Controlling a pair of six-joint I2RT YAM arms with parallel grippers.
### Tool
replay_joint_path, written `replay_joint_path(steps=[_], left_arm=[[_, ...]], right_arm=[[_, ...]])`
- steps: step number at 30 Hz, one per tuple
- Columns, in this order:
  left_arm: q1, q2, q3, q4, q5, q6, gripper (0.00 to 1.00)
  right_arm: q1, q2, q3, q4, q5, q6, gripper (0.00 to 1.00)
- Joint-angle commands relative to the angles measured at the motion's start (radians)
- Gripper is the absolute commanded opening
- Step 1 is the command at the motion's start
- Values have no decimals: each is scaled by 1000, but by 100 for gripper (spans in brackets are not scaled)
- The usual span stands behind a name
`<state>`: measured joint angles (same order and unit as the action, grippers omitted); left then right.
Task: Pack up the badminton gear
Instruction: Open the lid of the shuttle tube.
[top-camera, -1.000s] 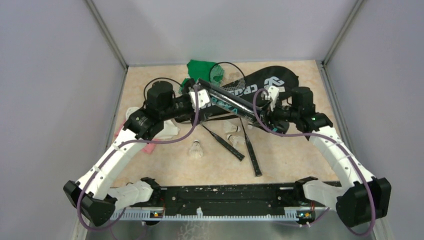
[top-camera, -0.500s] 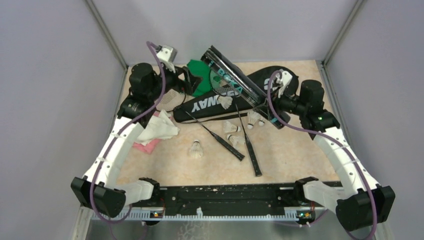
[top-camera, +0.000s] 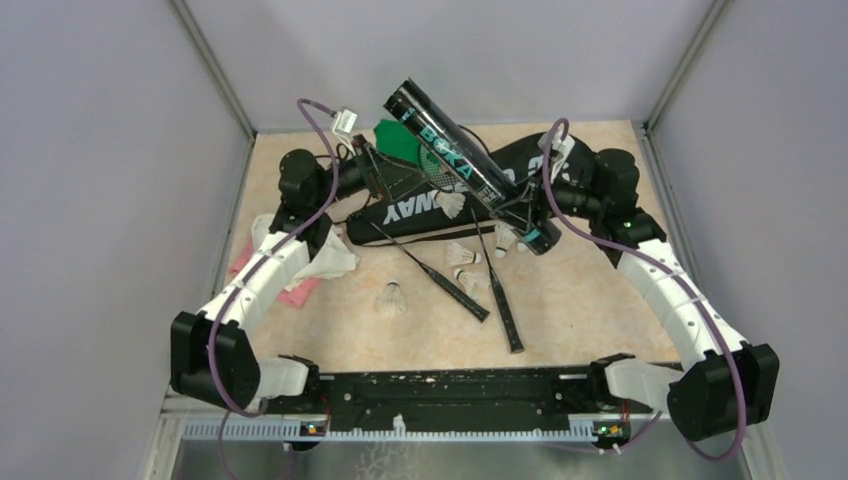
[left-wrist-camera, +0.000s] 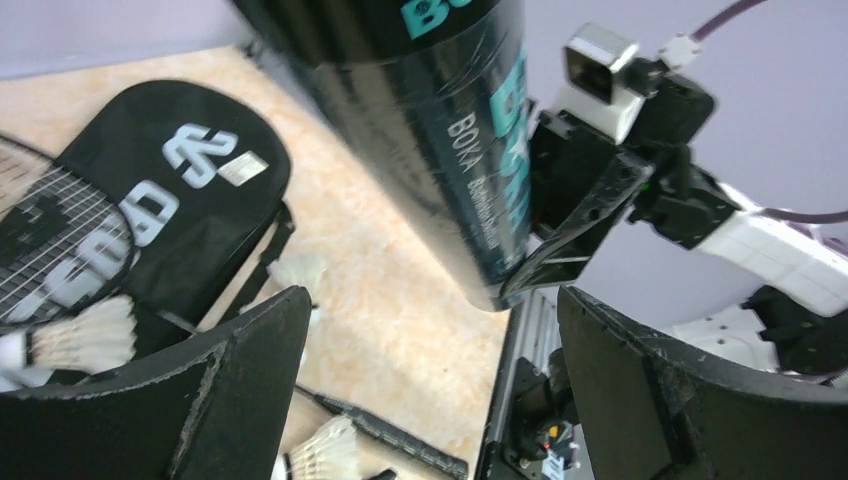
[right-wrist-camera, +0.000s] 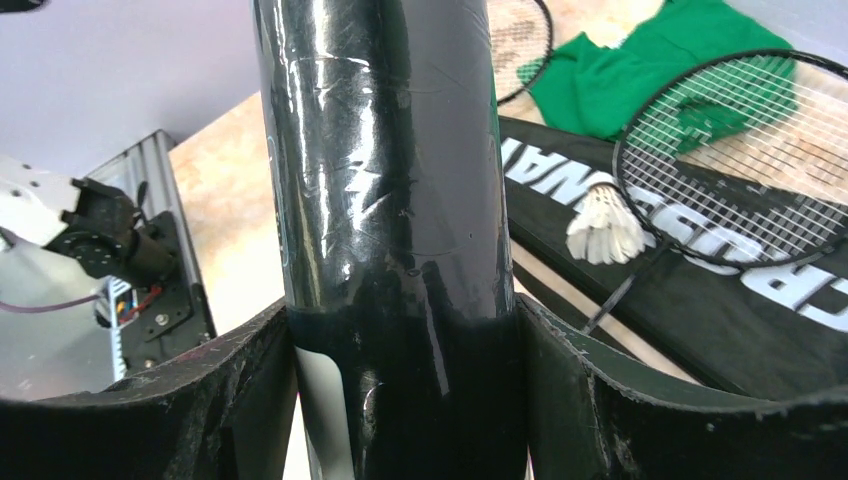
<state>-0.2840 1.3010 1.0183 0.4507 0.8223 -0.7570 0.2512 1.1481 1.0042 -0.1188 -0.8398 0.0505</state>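
Note:
My right gripper (top-camera: 522, 215) (right-wrist-camera: 405, 400) is shut on the lower end of the long black tube (top-camera: 465, 165) (right-wrist-camera: 390, 200), which slants up and to the back left, off the table. Left of the tube's raised end, my left gripper (top-camera: 380, 172) (left-wrist-camera: 430, 390) hangs open and holds nothing. The black racket bag (top-camera: 400, 212) (left-wrist-camera: 190, 190) lies flat beneath the tube. One racket lies with its head on the bag, another with its head off the bag's left end. Several white shuttlecocks (top-camera: 393, 298) (right-wrist-camera: 605, 225) are scattered on the bag and the table.
A green cloth (top-camera: 397, 137) (right-wrist-camera: 620, 80) lies at the back by the racket heads. White (top-camera: 325, 260) and pink (top-camera: 290, 292) cloths sit at the left under my left arm. Grey walls close in the table on three sides.
My left gripper has moved up and turned toward the tube. The right gripper has swung the tube's free end up and toward the back.

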Motion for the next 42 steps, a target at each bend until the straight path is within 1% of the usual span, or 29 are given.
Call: replay_joint_path(steps=[1, 8, 13, 16, 18, 21, 23, 24, 25, 26, 27, 28, 29, 30, 32, 33, 34, 36, 42], left_arm=[[-1, 19, -34, 348, 86, -160, 99], [-1, 75, -45, 500, 64, -243, 99], [-1, 116, -38, 660, 56, -332, 99], [-1, 128, -39, 691, 51, -353, 99], [-1, 127, -44, 694, 47, -351, 96], [0, 126, -56, 700, 41, -345, 88], [2, 128, -63, 709, 41, -341, 78], [3, 128, -64, 712, 43, -340, 70], [2, 131, -63, 712, 51, -336, 62], [2, 129, -62, 708, 64, -326, 54], [2, 127, -62, 698, 77, -310, 43], [0, 120, -67, 686, 81, -293, 39], [-3, 111, -74, 673, 82, -275, 28], [-6, 103, -81, 660, 83, -255, 21], [-17, 92, -94, 631, 82, -225, 10], [-22, 87, -103, 622, 81, -215, 6], [-27, 84, -111, 618, 80, -204, 3], [-34, 73, -125, 608, 77, -185, 0], [-42, 64, -140, 608, 80, -172, 0]], right_arm=[[27, 17, 18, 142, -91, 74, 32], [71, 53, -2, 208, -162, 116, 32], [79, 66, -38, 287, -192, 176, 32], [83, 68, -70, 331, -208, 198, 33], [84, 67, -81, 338, -217, 199, 34], [85, 59, -91, 313, -219, 165, 36], [85, 55, -94, 268, -212, 120, 38], [85, 52, -90, 252, -207, 96, 40], [84, 49, -85, 215, -195, 69, 44], [84, 46, -75, 180, -182, 37, 50], [85, 44, -60, 144, -167, -6, 55], [86, 44, -42, 108, -151, -37, 59], [90, 45, -21, 64, -133, -74, 64], [99, 45, 0, 33, -108, -102, 68], [127, 54, 48, -26, -60, -156, 83], [146, 64, 81, -52, -36, -180, 92], [168, 76, 110, -79, -13, -204, 98], [206, 102, 161, -116, 26, -229, 98], [283, 201, 273, -149, 118, -231, 98]])
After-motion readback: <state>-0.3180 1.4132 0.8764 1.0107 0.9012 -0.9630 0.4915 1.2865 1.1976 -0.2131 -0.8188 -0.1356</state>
